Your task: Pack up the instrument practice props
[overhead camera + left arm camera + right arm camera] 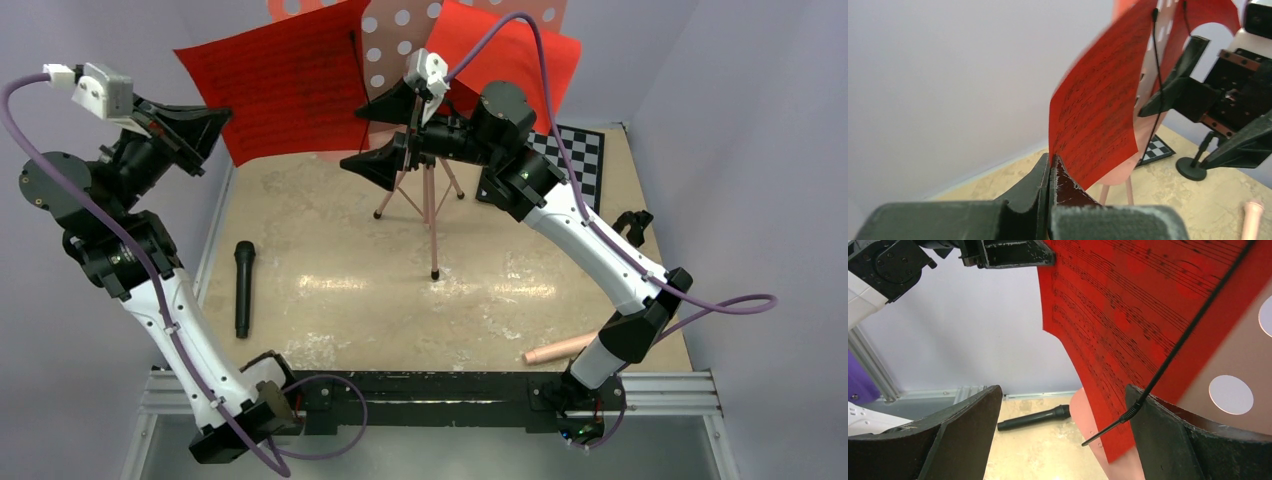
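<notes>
Clamps left gripper (1049, 164) jaws on red paper sheet-music page (1098, 110), likely to draw it off pink perforated tripod stand (395, 40); holds right gripper (1062, 395) jaws apart astride it.

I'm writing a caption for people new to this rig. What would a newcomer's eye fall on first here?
First, the bright red sheet-music pages spread across the pink music stand at the back of the table. The left gripper is shut on the left page's edge, while the right gripper is open by the stand's middle. A black microphone lies on the table's left side.
</notes>
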Available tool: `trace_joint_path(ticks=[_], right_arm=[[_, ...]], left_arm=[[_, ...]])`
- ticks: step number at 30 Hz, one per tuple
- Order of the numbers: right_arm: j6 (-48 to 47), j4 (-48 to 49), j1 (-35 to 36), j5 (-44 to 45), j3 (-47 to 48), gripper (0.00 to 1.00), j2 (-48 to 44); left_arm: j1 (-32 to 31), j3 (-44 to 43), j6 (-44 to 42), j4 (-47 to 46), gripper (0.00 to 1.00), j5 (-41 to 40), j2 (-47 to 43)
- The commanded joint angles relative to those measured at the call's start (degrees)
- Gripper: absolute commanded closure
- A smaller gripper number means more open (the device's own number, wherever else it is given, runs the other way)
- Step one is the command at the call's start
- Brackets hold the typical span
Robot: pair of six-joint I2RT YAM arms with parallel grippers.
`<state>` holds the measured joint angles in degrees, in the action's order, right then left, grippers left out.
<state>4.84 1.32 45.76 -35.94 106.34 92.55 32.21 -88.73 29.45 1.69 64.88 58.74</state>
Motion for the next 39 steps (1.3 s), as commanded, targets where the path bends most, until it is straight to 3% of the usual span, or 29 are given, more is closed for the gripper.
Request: trace_joint_path(ticks=[1, 7, 16, 22, 29, 33, 39], right_arm=[[-0.9, 2.0, 0.4, 0.0, 1.0, 0.03, -2.8], [-1.5, 2.5, 0.1, 2.2, 0.4, 0.02, -3.5], [-4.2, 1.2, -0.5, 5.8, -2.5, 0.01, -6.3], [-6.3, -3.1, -0.5, 10.0, -4.8, 0.01, -9.3], [-8.6, -5.4, -0.4, 9.3, -11.6, 0.01, -16.0], [-11.3, -8.6, -0.5, 8.9, -14.6, 0.01, -20.7], [-13.7, -12.9, -0.5, 8.9, -17.4, 0.01, -25.1]], left_arm=[[8.2, -2.0, 12.8, -5.4, 1.0, 3.7, 1.0], [16.6, -1.7, 14.4, 2.7, 1.0, 3.8, 1.7], [19.7, -0.1, 11.0, 9.1, 1.0, 5.9, 0.9], [19.7, 1.4, -2.9, 28.0, 1.0, 2.0, 1.1], [19.2, 9.3, -26.8, 50.3, 1.0, -2.2, 3.3], [15.2, 8.8, -42.6, 62.0, 1.0, -3.8, 6.9], [6.6, 9.8, -48.7, 74.9, 1.0, -10.5, 15.6]])
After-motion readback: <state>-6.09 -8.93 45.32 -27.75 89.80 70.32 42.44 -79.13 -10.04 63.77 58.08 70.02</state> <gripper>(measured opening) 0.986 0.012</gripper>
